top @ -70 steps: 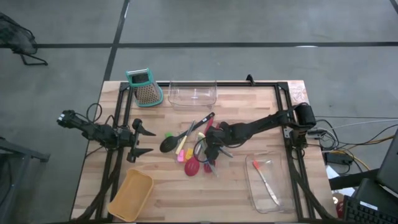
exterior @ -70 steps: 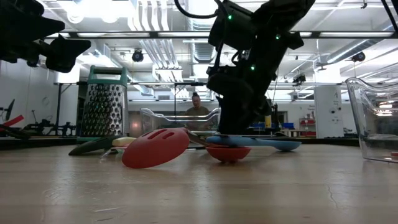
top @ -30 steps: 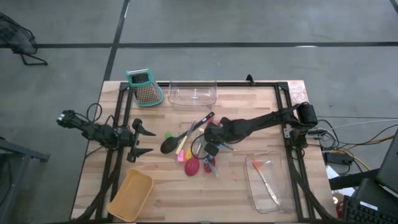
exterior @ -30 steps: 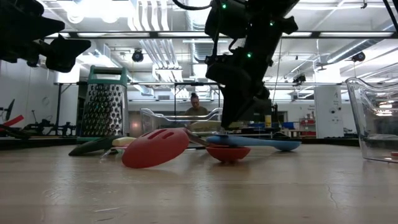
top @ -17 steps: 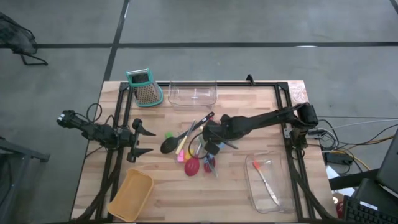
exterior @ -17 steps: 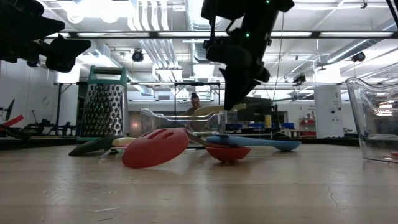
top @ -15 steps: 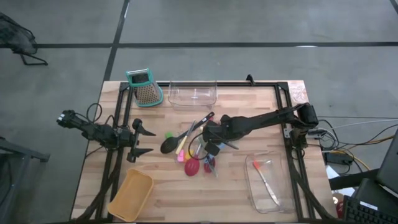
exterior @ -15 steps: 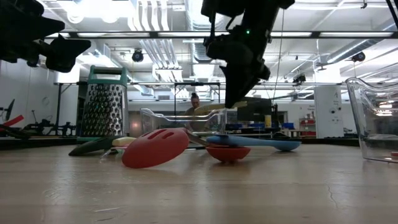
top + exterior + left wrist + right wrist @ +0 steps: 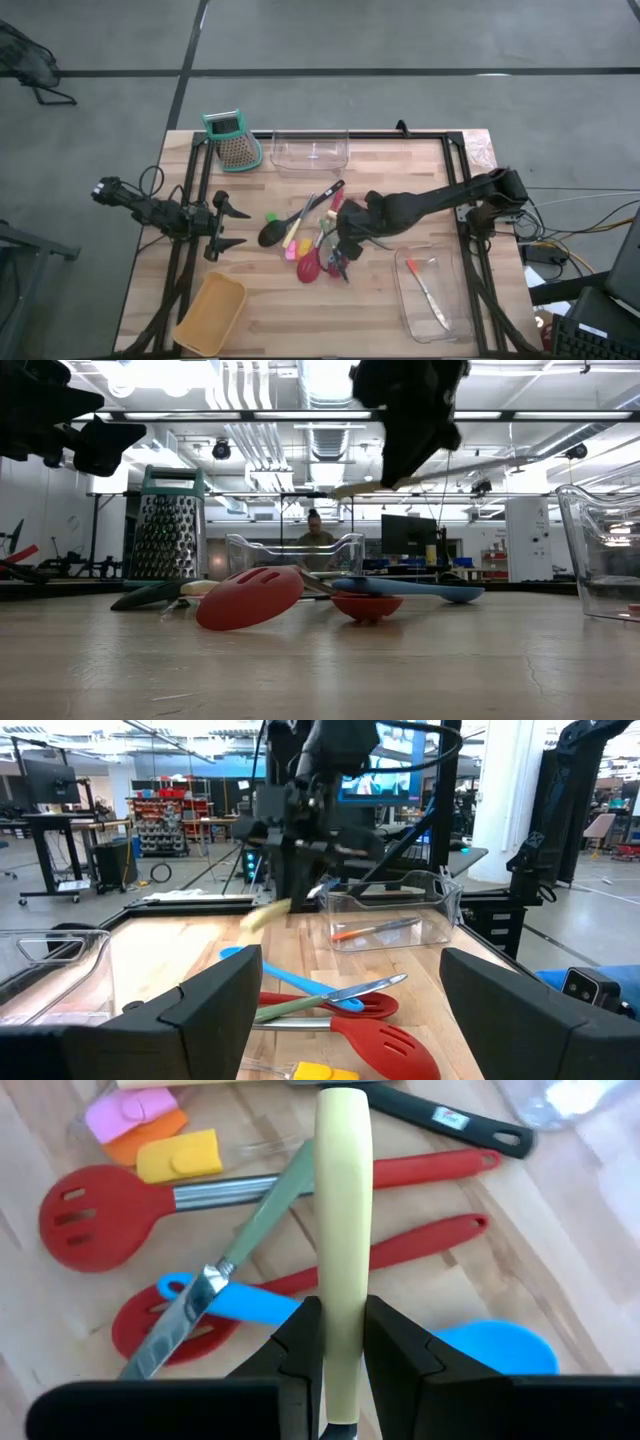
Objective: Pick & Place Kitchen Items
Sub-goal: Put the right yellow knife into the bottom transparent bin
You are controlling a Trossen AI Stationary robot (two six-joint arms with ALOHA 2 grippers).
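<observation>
My right gripper [image 9: 343, 1355] is over the pile of utensils at the table's middle, shut on a tool with a pale yellow handle [image 9: 343, 1200], which shows high above the table in the low view [image 9: 365, 487]. Under it lie a red slotted spoon [image 9: 110, 1205], a green-handled knife [image 9: 255, 1230], a blue spoon [image 9: 480, 1345], a second red spoon [image 9: 420, 1240], a black ladle's handle [image 9: 450, 1120] and small pink, orange and yellow pieces [image 9: 160, 1130]. My left gripper [image 9: 228, 228] waits open and empty at the table's left. My right gripper pinches the pale yellow handle [image 9: 343, 1315] between its two fingers [image 9: 300, 1342], near the end next to the tool's metal part. The fingers point mostly down across the handle, which sticks out to one side. The tool is lifted clear of the pile and lies nearly level [image 9: 365, 487].
A teal-topped grater [image 9: 232, 140] and a clear bin [image 9: 310, 152] stand at the far edge. A second clear bin [image 9: 432, 300] at the near right holds an orange-handled tool [image 9: 425, 280]. A tan bin [image 9: 212, 315] sits at the near left.
My right gripper has risen from the pile and gone a little toward the table's right edge, shut on the pale yellow handle. The tool has been lifted clear of the other utensils, which have stayed in place.
</observation>
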